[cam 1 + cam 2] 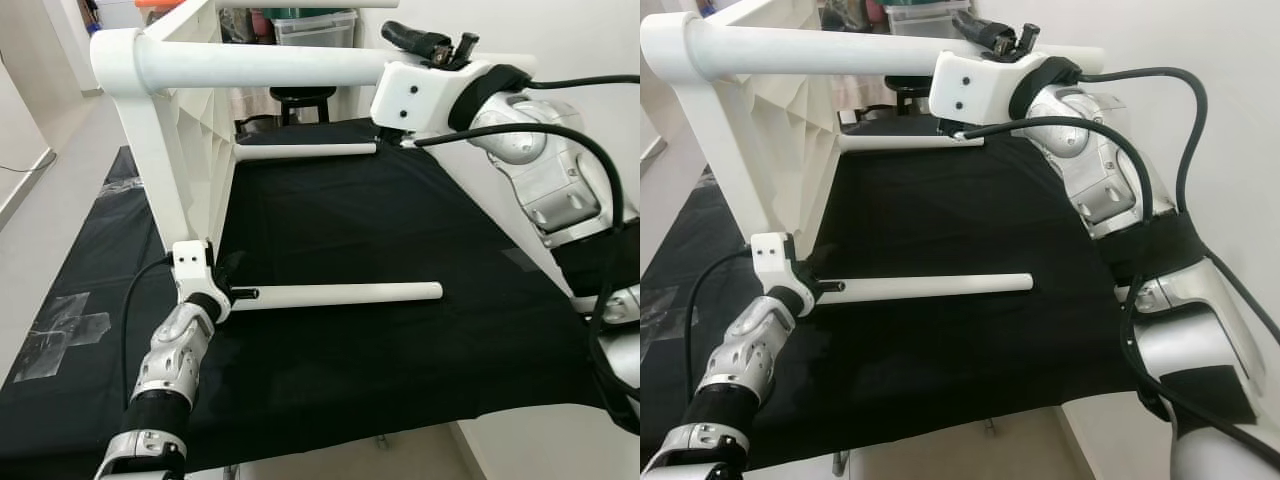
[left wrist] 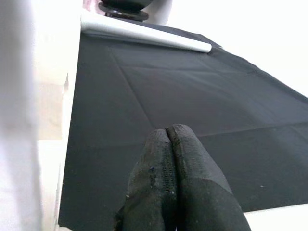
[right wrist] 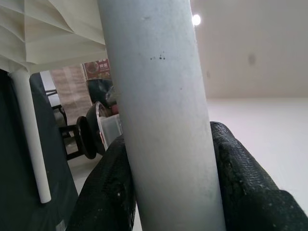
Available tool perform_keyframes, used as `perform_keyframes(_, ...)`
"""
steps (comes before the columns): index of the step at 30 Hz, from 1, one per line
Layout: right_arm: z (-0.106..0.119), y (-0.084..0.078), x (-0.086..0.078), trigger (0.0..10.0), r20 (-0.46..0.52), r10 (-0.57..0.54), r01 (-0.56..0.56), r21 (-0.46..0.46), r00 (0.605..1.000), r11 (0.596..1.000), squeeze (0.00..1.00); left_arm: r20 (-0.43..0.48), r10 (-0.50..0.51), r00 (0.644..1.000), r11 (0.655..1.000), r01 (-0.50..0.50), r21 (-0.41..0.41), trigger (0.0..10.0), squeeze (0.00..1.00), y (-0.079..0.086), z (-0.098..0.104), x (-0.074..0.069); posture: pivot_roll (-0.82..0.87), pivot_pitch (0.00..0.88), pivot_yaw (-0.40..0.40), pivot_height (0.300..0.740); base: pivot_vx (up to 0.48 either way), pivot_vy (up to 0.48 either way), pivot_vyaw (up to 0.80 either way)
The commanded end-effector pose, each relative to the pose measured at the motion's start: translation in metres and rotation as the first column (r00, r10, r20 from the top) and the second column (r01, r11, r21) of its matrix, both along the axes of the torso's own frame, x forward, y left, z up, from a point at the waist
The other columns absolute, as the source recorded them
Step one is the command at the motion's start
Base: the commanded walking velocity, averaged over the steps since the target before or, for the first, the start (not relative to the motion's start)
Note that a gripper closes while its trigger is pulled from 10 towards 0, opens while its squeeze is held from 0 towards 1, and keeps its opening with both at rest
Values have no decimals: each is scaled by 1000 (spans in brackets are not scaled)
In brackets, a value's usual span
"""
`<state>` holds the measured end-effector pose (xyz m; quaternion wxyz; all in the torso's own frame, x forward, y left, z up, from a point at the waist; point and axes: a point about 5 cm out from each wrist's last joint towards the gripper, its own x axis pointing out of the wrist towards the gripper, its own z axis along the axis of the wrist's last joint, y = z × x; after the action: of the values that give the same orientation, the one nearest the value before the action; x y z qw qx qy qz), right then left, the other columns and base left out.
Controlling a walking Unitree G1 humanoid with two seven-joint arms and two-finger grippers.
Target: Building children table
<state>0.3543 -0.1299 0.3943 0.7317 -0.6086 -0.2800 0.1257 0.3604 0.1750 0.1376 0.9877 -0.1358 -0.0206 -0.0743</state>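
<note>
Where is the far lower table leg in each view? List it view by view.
Left eye view: far lower leg, upper middle, under the upper leg.
Right eye view: upper middle, again under the upper leg.
Left wrist view: beyond the left gripper, along the cloth's far edge.
Right wrist view: thin rod beside the thick upper leg.
Shared landmark: black cloth.
</note>
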Motion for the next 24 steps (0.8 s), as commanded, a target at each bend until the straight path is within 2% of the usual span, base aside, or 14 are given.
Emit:
perform_keyframes(1, 14, 4, -5, 0, 37, 36, -38, 61, 999, 997, 0, -15, 42, 999, 999, -42, 21, 10000, 0, 10, -4, 0, -230, 60, -1, 740, 0, 0, 0)
perform_keyframes(6, 15, 2, -5, 0, 36, 36, -38, 70, 999, 997, 0, -44, 116, 992, 993, -114, 41, 10000, 0, 25, -12, 0, -237, 61, 1, 740, 0, 0, 0)
perform_keyframes(10, 18, -6, -6, 0, 40, 11, -14, 85, 999, 996, 0, -55, 256, 965, 965, -252, 66, 10000, 0, 64, -11, -2, -239, 61, 3, 740, 0, 0, 0)
perform_keyframes(13, 19, -19, -6, 0, 26, -29, 27, 100, 999, 995, 0, -48, 372, 927, 928, -370, 48, 10000, 0, 104, -1, -8, -240, 61, 6, 740, 0, 0, 0)
perform_keyframes(15, 19, -19, -6, 0, 26, -29, 27, 100, 999, 995, 0, -48, 372, 927, 928, -370, 48, 10000, 0, 104, -1, -8, -240, 61, 6, 740, 0, 0, 0)
perform_keyframes(16, 18, -25, -6, 0, 17, -47, 45, 106, 999, 993, 0, -42, 407, 912, 913, -406, 38, 10000, 0, 117, 3, -11, -233, 60, 5, 740, 0, 0, 0)
perform_keyframes(17, 18, -25, -6, 0, 17, -47, 45, 106, 999, 993, 0, -42, 407, 912, 913, -406, 38, 10000, 0, 117, 3, -11, -233, 60, 5, 740, 0, 0, 0)
perform_keyframes(18, 15, -32, -5, 0, 4, -71, 70, 115, 997, 991, 0, -25, 433, 901, 901, -433, 28, 10000, 0, 130, 10, -14, -228, 58, 5, 740, 0, 0, 0)
perform_keyframes(19, 15, -32, -5, 0, 4, -71, 70, 115, 997, 991, 0, -25, 433, 901, 901, -433, 28, 10000, 0, 130, 10, -14, -228, 58, 5, 740, 0, 0, 0)
perform_keyframes(20, 7, -50, -2, 0, -42, -138, 143, 180, 990, 973, 0, 65, 438, 896, 897, -440, 24, 10000, 0, 148, 42, -12, -201, 47, -2, 740, 0, 0, 0)
perform_keyframes(21, 7, -50, -2, 0, -42, -138, 143, 180, 990, 973, 0, 65, 438, 896, 897, -440, 24, 10000, 0, 148, 42, -12, -201, 47, -2, 740, 0, 0, 0)
perform_keyframes(22, 4, -56, 0, 0, -62, -161, 171, 208, 985, 963, 0, 108, 426, 898, 902, -431, 27, 10000, 0, 151, 56, -10, -196, 46, -3, 740, 0, 0, 0)
perform_keyframes(23, -2, -64, 4, 0, -107, -176, 200, 276, 979, 940, 0, 185, 378, 907, 917, -395, 62, 10000, 0, 150, 83, -5, -177, 40, -5, 740, 0, 0, 0)
perform_keyframes(24, -7, -69, 6, 0, -137, -182, 217, 319, 974, 923, 0, 233, 343, 910, 924, -371, 89, 10000, 0, 149, 100, -2, -177, 40, -5, 740, 0, 0, 0)
